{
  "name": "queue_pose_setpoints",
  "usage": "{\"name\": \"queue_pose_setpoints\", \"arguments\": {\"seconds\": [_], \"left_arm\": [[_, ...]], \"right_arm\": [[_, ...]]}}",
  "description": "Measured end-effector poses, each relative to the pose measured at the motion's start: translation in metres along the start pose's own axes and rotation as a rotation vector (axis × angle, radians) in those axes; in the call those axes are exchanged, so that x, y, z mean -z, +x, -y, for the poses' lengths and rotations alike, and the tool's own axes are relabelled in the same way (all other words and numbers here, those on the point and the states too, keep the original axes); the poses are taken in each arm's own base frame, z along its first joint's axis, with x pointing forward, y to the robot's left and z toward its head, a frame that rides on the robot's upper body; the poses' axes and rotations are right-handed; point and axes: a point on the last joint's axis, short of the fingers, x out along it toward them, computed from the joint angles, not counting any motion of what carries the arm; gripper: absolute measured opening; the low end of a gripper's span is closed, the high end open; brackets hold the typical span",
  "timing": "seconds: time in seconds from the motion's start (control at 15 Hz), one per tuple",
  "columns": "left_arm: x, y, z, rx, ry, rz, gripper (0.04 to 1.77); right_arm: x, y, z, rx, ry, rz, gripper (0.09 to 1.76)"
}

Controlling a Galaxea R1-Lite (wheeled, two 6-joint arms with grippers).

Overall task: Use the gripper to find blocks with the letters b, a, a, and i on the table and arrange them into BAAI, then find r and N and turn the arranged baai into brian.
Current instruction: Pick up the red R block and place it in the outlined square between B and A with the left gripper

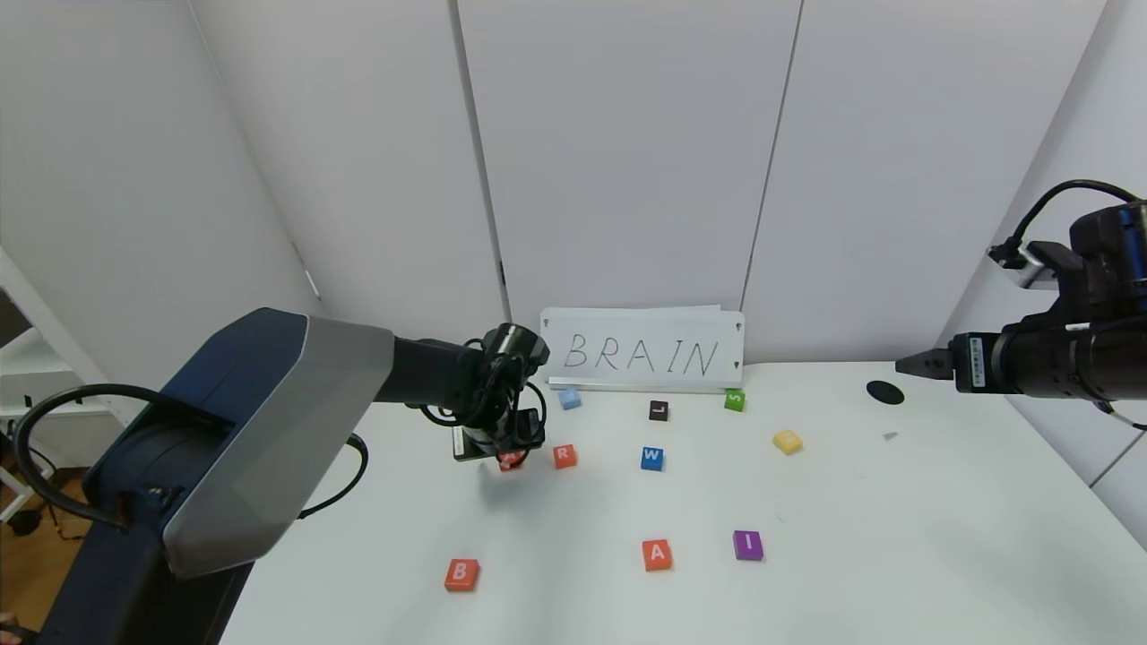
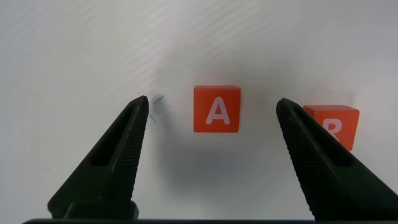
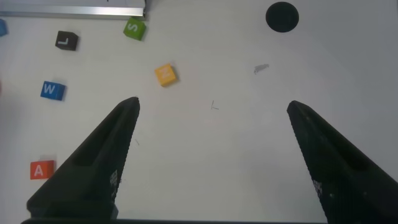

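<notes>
The left gripper (image 2: 211, 109) hangs low over the white surface (image 1: 896, 537), near the back. Its jaws are wide apart and hold nothing. One orange-red A block (image 2: 216, 109) lies flat between them, not touching either one. The R block (image 2: 333, 126) lies just beside it, and one jaw hides part of it.

Closer to the robot, three blocks lie in a loose row: the B block (image 1: 461, 574), a second A block (image 1: 657, 554) and the purple I block (image 1: 748, 545). There is a big gap between B and that A.

The yellow N block (image 1: 788, 442) lies off to the right, well apart from the others. A blue W block (image 1: 651, 459), a black L block (image 1: 659, 410), a green S block (image 1: 735, 400) and a light blue block (image 1: 570, 399) lie around the middle and back. A sign (image 1: 642, 351) reading BRAIN leans on the wall behind them.

The right gripper (image 3: 211, 109) hovers high at the right side, near a black hole (image 1: 884, 391). Its jaws are wide apart and hold nothing.
</notes>
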Motion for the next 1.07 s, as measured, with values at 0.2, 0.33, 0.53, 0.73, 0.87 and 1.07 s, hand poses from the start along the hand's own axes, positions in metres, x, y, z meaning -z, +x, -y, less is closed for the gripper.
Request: {"name": "queue_pose_setpoints", "arguments": {"seconds": [0.2, 0.33, 0.53, 0.73, 0.87, 1.07], "left_arm": [[-0.006, -0.018, 0.000, 0.014, -0.004, 0.020, 1.56], [-0.008, -0.031, 0.002, 0.017, 0.002, 0.022, 1.60], [-0.006, -0.050, 0.012, 0.037, 0.009, 0.040, 1.63], [0.001, -0.064, 0.026, 0.062, 0.029, 0.039, 1.66], [0.002, -0.072, 0.036, 0.079, 0.026, 0.042, 1.67], [0.003, -0.075, 0.051, 0.103, 0.025, 0.053, 1.69]], "right_arm": [[0.000, 0.000, 0.000, 0.000, 0.000, 0.000, 1.71], [0.000, -0.001, 0.000, 0.000, 0.001, 0.001, 1.71], [-0.001, -0.002, 0.002, 0.003, 0.003, 0.004, 1.71], [-0.001, -0.002, 0.002, 0.004, 0.004, 0.008, 1.71], [-0.001, -0.002, 0.002, 0.005, 0.004, 0.008, 1.71], [-0.002, -0.002, 0.003, 0.007, 0.006, 0.009, 1.71]]}}
